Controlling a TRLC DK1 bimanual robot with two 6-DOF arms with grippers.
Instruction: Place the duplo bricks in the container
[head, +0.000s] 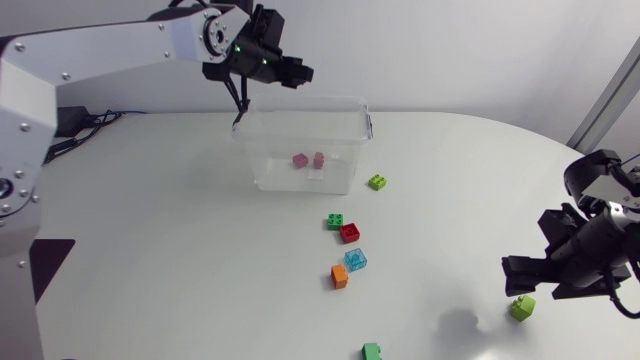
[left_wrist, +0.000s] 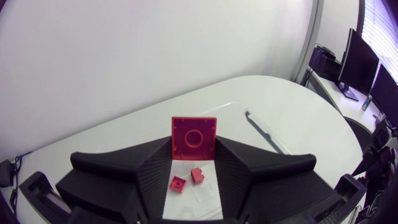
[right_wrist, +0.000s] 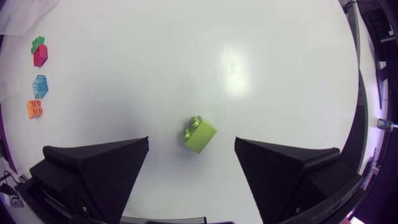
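My left gripper (head: 298, 73) hangs over the back rim of a clear plastic container (head: 268, 165). It is shut on a red duplo brick (left_wrist: 194, 137), pinched upright between its fingertips. Two small red bricks (head: 300, 159) (head: 318, 159) lie on the container's floor; in the left wrist view they show under the gripper (left_wrist: 194, 150) as the red pair (left_wrist: 178, 184). At the table's right my right gripper (head: 516, 280) stands open over a lime brick (head: 522, 307). In the right wrist view that lime brick (right_wrist: 199, 135) lies on the table between the spread fingers, touching neither.
Loose bricks lie in front of the container: lime (head: 377, 182), green (head: 335, 221), red (head: 349, 233), clear blue (head: 355, 260), orange (head: 340, 276), and another green (head: 372, 351) at the front edge. The blue brick (right_wrist: 39, 86) and the orange brick (right_wrist: 35, 107) also show in the right wrist view.
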